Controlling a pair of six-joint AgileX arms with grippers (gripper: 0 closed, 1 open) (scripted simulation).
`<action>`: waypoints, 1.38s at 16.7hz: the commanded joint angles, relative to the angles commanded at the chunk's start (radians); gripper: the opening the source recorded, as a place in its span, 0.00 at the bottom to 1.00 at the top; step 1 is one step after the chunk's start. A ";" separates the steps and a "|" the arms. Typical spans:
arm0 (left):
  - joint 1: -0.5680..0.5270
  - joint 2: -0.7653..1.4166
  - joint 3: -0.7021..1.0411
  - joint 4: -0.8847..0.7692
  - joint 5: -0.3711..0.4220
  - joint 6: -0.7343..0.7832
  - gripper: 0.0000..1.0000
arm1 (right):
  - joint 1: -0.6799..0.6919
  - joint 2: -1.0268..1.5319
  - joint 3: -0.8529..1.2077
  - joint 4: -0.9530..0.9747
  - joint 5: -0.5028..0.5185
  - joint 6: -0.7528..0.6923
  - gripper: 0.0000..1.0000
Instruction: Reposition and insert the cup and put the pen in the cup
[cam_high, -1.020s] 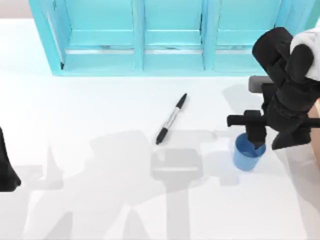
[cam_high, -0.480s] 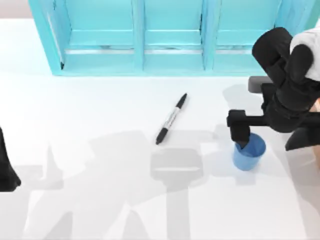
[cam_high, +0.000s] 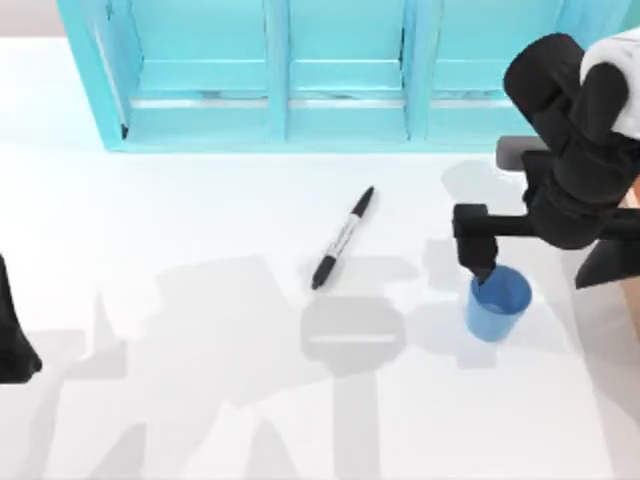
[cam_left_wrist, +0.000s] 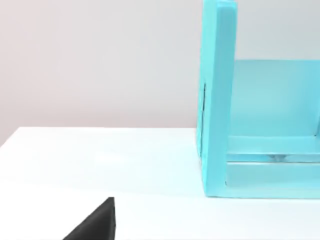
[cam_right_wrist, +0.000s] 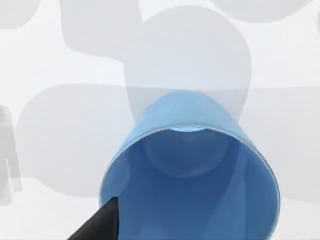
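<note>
Top view: overhead, facing down on the white surface (cam_high: 200, 400), far enough off to take in the turquoise shelf unit (cam_high: 340, 75) along the far edge.

Left wrist view: low, near the surface, facing level toward the shelf unit's (cam_left_wrist: 260, 125) end panel, moderately near; shares that end of the shelf unit with the top view.

Right wrist view: very close, well away from the shelf unit, facing down into the blue cup (cam_right_wrist: 192, 170); shares the cup (cam_high: 497, 303) with the top view.
</note>
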 joint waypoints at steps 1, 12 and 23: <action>0.000 0.000 0.000 0.000 0.000 0.000 1.00 | 0.000 -0.001 0.044 -0.045 0.000 0.000 1.00; 0.000 0.000 0.000 0.000 0.000 0.000 1.00 | -0.006 -0.046 0.478 -0.518 0.001 -0.010 1.00; 0.000 0.000 0.000 0.000 0.000 0.000 1.00 | 0.075 0.173 0.601 -0.393 -0.028 0.231 1.00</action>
